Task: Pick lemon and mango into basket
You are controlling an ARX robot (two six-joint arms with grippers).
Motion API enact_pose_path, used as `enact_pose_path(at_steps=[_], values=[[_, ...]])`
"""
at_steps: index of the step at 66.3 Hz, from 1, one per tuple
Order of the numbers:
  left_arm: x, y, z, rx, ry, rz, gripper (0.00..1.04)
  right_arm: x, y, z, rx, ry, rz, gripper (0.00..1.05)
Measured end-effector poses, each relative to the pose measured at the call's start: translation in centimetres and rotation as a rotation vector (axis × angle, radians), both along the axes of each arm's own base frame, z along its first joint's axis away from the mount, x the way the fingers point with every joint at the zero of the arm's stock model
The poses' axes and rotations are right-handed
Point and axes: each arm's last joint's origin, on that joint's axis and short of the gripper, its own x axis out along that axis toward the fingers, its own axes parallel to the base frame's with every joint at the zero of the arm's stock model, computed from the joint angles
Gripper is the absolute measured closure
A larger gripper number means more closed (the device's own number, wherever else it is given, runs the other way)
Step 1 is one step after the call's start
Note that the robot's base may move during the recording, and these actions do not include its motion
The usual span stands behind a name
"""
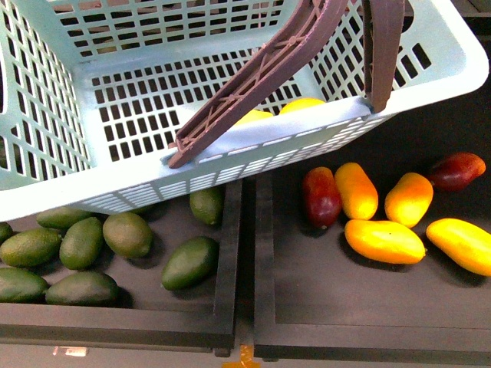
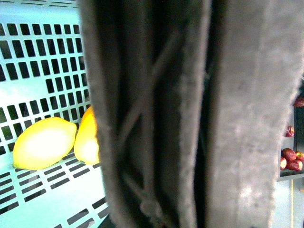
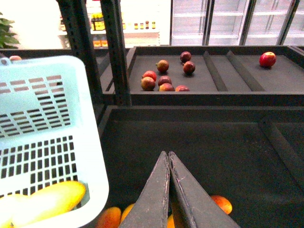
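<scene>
Lemon and mango lie side by side on the slotted floor of the basket, close against its near wall, apparently touching. The lemon is a plump smooth oval, bright yellow, its nippled tip pointing at the mango. The mango is longer and more orange; in the right wrist view its long axis runs along the floor with one rounded end near the basket's corner. The basket is pale teal plastic gridwork, tilted, with two brown ribbed handles leaning across it. The right gripper hangs beside the basket over a dark tray, its tapered fingers pressed together on nothing. How the left gripper stands I cannot tell: a blurred handle fills its wrist view.
</scene>
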Motion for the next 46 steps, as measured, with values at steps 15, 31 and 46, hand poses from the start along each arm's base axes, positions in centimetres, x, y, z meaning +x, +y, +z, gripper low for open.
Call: enact_pose_path(at_steps=[15,31,46], values=[[0.0,0.0,0.0,-0.005,0.003,-0.007,0.90,-2.6,-0.6,-2.7,0.000,0.004,-0.023,1.03],[0.0,0.0,0.0,-0.001,0.001,-0.002,0.90,-4.1,-0.6,-4.0,0.000,0.006,-0.023,1.03],[0.0,0.0,0.0,-0.002,0.001,-0.002,0.90,-5.1,-0.6,-4.6,0.000,0.002,-0.023,1.03]])
